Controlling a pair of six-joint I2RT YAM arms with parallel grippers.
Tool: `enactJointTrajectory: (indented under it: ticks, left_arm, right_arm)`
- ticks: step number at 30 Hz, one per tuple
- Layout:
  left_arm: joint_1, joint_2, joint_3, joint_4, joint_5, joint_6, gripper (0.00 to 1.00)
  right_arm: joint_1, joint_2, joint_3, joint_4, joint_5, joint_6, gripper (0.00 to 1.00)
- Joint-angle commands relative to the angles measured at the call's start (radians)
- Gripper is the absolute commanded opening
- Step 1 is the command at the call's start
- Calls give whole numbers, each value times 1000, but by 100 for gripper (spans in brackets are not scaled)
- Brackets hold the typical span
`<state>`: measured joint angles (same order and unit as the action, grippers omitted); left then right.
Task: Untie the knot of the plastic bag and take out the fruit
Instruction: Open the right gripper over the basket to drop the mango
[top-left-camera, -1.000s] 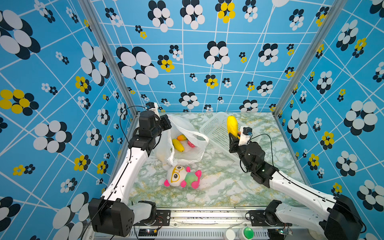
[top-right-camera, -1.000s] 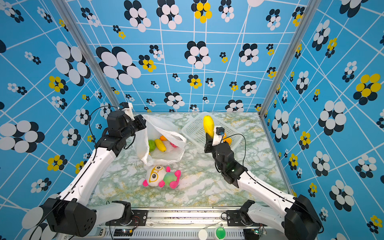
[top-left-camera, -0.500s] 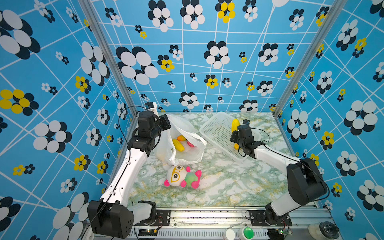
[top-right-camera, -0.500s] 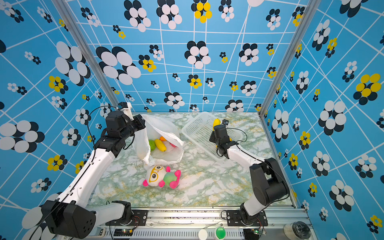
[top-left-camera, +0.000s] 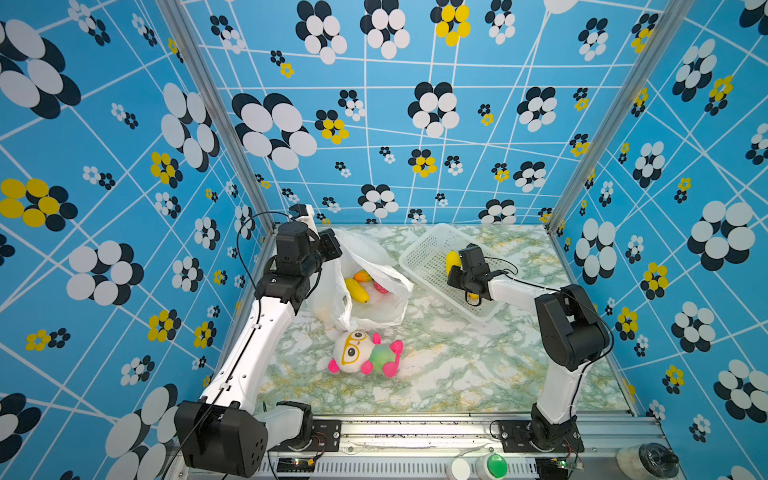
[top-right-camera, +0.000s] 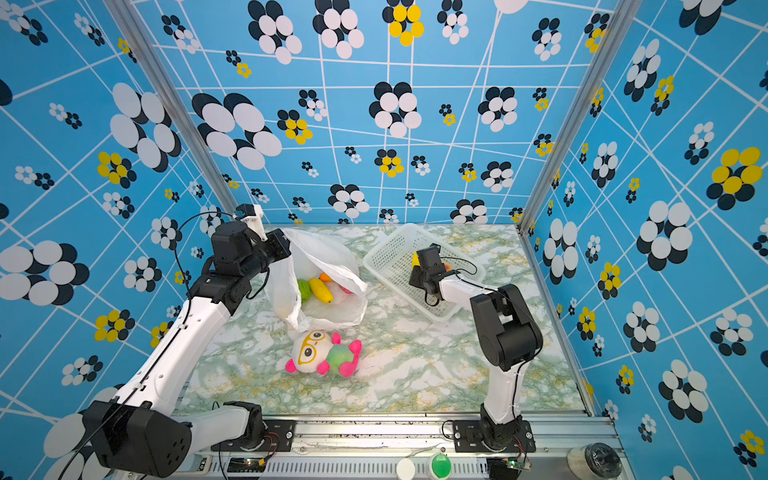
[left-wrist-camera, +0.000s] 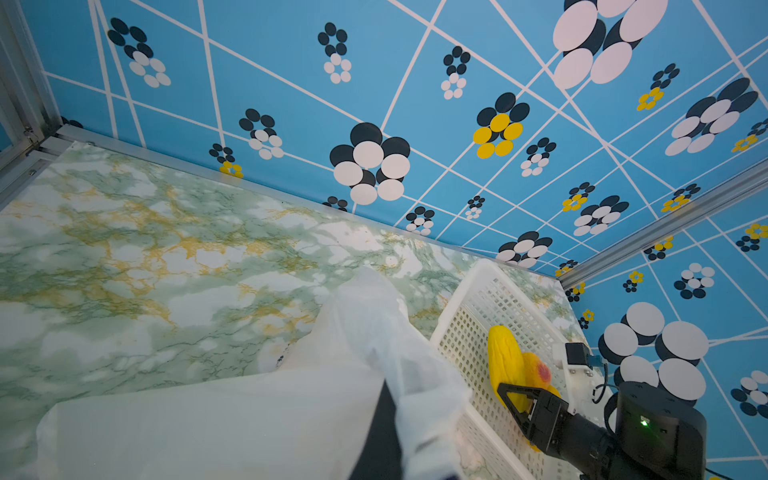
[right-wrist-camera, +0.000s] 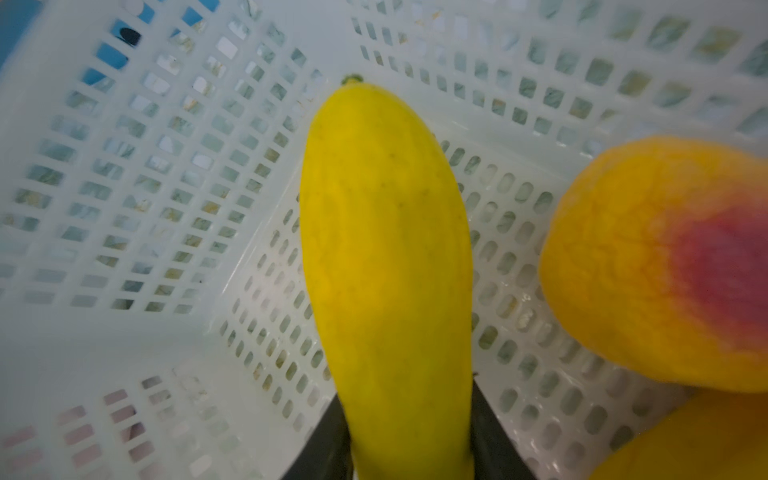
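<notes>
Far left, L gripper (top-left-camera: 332, 247) sits high at the back-left corner, jaws pinched together on a fold of the plastic bag (top-left-camera: 365, 259). L wrist cam backs that up: film is draped over the dark finger (left-wrist-camera: 376, 440). The bag hangs from that pinch w/ its bottom on the marble table (top-left-camera: 457, 374) and its mouth gaping twd the middle. Inside there's a yellow fruit (top-right-camera: 322, 290), an orange one (top-right-camera: 326, 277) behind it, a pink-red one (top-right-camera: 345, 289) alongside, and a green one (top-right-camera: 304, 289) tucked at the left. Just in front of the bag the plush doll (top-left-camera: 361, 353) lies face-up on the table. Moving right, the white basket (top-left-camera: 422, 249) sits angled nr the back wall w/ R gripper (top-left-camera: 454, 272) down inside it. R wrist cam shows a long yellow fruit (right-wrist-camera: 386, 249) btwn the two dark jaws, stem end pointing at the basket wall. The jaws sit flush vs both flanks, but pinching or only flanking, can't tell. Right beside it, also in the basket, is an orange fruit w/ a red blush (right-wrist-camera: 665, 266).
</notes>
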<state>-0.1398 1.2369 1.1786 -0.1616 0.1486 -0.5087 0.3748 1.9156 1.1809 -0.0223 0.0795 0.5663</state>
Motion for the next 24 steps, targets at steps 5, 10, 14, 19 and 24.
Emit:
enactJointTrajectory:
  ticks: [5,10,14,19,24]
  left_arm:
    - [-6,-33,-7,-5,-14,12,0]
    - [-6,-38,-10,-3,-14,12,0]
    - [-6,-38,-11,-3,-15,11,0]
    - [-6,-39,-10,-3,-11,10,0]
    - [-6,-39,-10,-3,-12,11,0]
  right_arm:
    - [-12,27,34,-43,-47,9,59]
    - [-11,-34,-2,-23,-49,3,79]
    - [-11,-124,-59,9,-40,-3,85]
    - [-7,-273,-149,70,-69,-7,91]
    - [47,-465,-245,140,-30,-53,93]
